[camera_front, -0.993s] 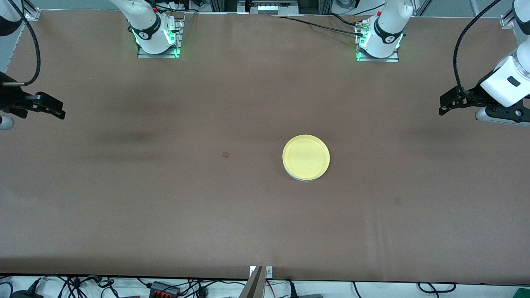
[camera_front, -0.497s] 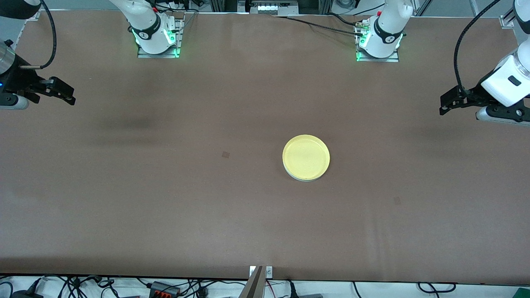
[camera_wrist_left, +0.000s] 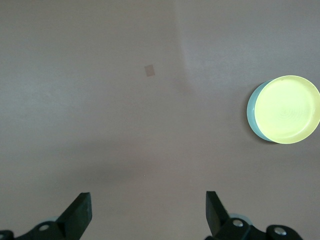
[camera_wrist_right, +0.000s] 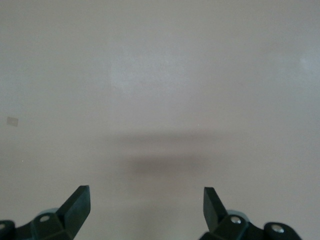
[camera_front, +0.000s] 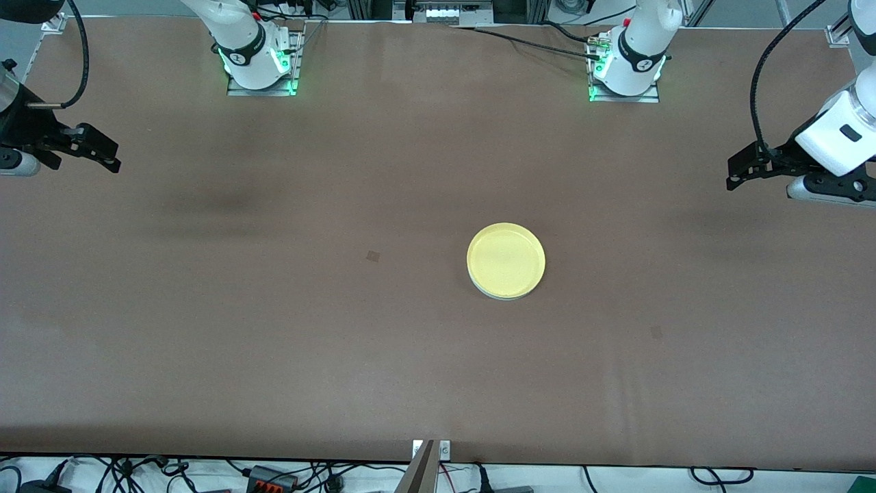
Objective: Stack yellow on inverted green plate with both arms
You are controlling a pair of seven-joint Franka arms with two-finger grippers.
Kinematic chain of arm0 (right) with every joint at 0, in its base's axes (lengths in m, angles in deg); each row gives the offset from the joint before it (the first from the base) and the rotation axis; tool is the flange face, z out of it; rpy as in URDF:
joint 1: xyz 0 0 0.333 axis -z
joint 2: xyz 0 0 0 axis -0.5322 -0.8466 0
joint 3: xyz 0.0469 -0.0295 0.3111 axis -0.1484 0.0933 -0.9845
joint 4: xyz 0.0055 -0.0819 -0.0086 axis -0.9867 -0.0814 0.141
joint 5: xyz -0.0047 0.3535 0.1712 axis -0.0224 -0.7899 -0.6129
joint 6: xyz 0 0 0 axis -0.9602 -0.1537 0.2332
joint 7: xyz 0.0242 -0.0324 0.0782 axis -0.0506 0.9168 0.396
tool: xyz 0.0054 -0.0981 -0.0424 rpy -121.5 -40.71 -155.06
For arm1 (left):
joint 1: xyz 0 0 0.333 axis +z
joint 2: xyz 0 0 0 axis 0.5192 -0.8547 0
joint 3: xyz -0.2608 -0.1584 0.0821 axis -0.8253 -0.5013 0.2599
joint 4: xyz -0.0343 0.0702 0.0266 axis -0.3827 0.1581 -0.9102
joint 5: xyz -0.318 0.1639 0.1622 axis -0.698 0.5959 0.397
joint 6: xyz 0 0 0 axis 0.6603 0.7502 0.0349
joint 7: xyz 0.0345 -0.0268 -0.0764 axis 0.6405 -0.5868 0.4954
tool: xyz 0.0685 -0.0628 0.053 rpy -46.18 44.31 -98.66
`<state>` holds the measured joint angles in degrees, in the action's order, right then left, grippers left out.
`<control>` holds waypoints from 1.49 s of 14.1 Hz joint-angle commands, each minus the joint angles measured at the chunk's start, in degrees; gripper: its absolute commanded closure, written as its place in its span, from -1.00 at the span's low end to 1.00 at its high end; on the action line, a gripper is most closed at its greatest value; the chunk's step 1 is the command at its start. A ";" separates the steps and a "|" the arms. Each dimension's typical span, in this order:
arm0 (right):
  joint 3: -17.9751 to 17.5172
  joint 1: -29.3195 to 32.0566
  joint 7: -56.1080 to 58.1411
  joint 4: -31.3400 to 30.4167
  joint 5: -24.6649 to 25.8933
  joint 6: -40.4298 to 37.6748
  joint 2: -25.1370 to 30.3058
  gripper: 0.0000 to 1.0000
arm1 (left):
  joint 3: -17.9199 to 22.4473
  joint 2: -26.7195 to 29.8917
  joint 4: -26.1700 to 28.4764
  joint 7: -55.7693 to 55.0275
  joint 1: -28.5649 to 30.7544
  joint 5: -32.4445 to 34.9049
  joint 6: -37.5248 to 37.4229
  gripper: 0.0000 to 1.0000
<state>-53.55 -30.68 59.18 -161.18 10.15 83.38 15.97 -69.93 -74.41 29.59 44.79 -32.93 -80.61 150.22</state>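
The yellow plate (camera_front: 506, 259) lies right side up on the green plate (camera_front: 494, 293), of which only a thin pale rim shows under it, near the middle of the brown table (camera_front: 274, 342). In the left wrist view the yellow plate (camera_wrist_left: 288, 109) covers the green plate (camera_wrist_left: 251, 114) except for one edge. My left gripper (camera_front: 733, 179) is open and empty over the table's left-arm end; its fingers (camera_wrist_left: 80, 212) stand wide apart. My right gripper (camera_front: 113, 162) is open and empty over the right-arm end, over bare table (camera_wrist_right: 160, 100).
Two small dark marks sit on the cloth, one (camera_front: 373, 256) beside the plates toward the right arm's end and one (camera_front: 656, 332) nearer the front camera. The arm bases (camera_front: 260, 65) (camera_front: 626, 72) stand at the table's back edge.
My right gripper has moved toward the bases' edge of the table, then nearly stopped. The left arm and the plates have not moved.
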 commanded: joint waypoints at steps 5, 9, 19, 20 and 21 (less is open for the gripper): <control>-0.80 0.81 -0.26 0.38 -0.19 -2.00 0.37 -1.00 | -0.04 0.53 -0.72 0.04 -0.10 -0.37 -1.21 -1.00; -0.71 0.99 0.35 0.30 -0.10 -2.17 0.28 -1.00 | -0.04 0.53 -0.80 0.13 -0.10 -0.28 -1.21 -1.00; -0.71 0.99 0.53 0.38 -0.01 -2.79 0.37 -1.00 | -0.04 0.53 -0.81 0.04 -0.10 -0.37 -1.21 -1.00; -0.71 0.99 0.62 0.38 -0.01 -2.79 0.46 -1.00 | -0.04 0.53 -0.81 0.04 -0.10 -0.37 -1.21 -1.00; -0.71 0.99 0.70 0.38 -0.01 -2.79 0.46 -1.00 | -0.04 0.53 -0.81 0.04 -0.10 -0.37 -1.21 -1.00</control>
<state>-53.55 -30.68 59.23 -161.14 10.14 81.48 15.87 -69.93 -74.41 29.53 44.79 -32.94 -80.61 150.22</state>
